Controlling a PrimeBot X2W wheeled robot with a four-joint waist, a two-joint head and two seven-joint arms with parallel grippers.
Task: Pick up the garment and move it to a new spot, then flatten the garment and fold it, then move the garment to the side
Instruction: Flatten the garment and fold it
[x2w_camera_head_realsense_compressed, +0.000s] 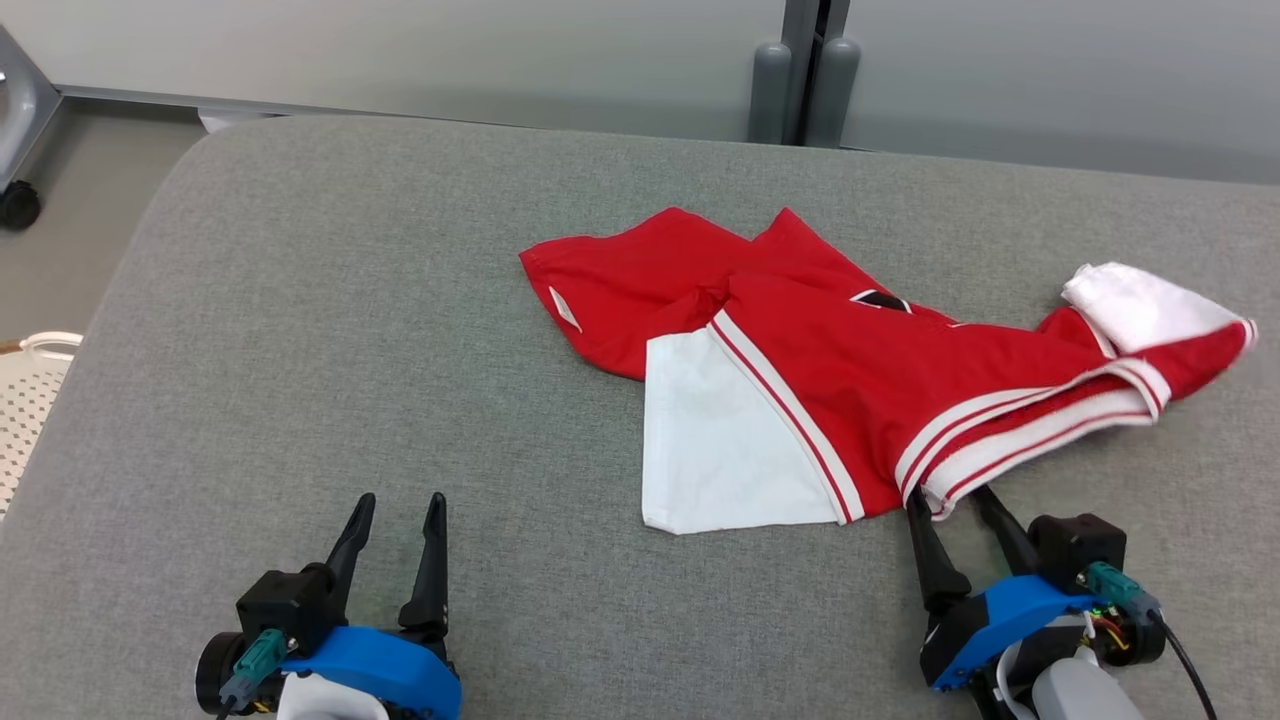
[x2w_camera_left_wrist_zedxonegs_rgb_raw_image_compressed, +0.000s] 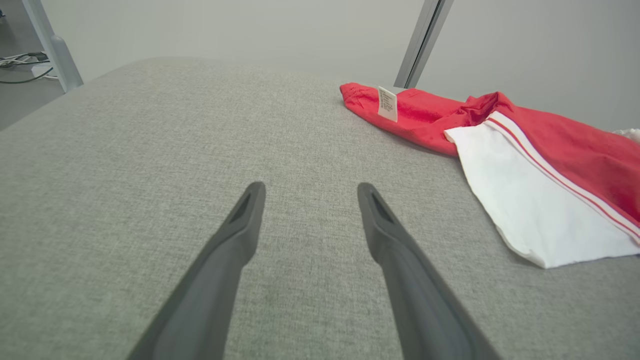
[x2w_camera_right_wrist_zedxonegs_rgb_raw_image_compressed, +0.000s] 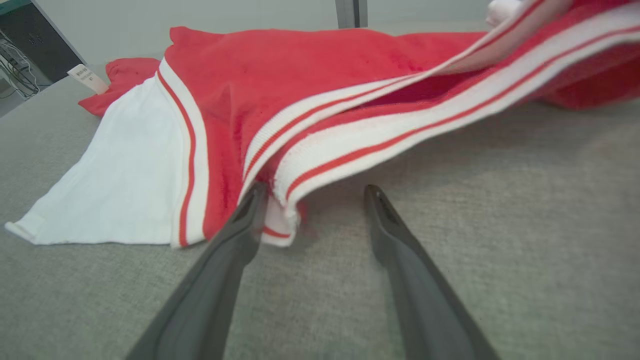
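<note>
Red-and-white garment (x2w_camera_head_realsense_compressed: 830, 400) crumpled at centre-right of grey fabric-covered table (x2w_camera_head_realsense_compressed: 350, 300), long axis left to right. Right pincer (x2w_camera_head_realsense_compressed: 947, 495) open, tips at near corner of striped trim (x2w_camera_right_wrist_zedxonegs_rgb_raw_image_compressed: 400, 135), one finger touching cloth, nothing gripped. Left pincer (x2w_camera_head_realsense_compressed: 400, 500) open, well apart. Right arm judged nearer.

We find no text that we can read: the small white label (x2w_camera_left_wrist_zedxonegs_rgb_raw_image_compressed: 387, 103) sewn at the edge of the red garment (x2w_camera_left_wrist_zedxonegs_rgb_raw_image_compressed: 565, 150) carries a few lines of fine print, but they blur into grey marks, and we make out no brand, number or sign
</note>
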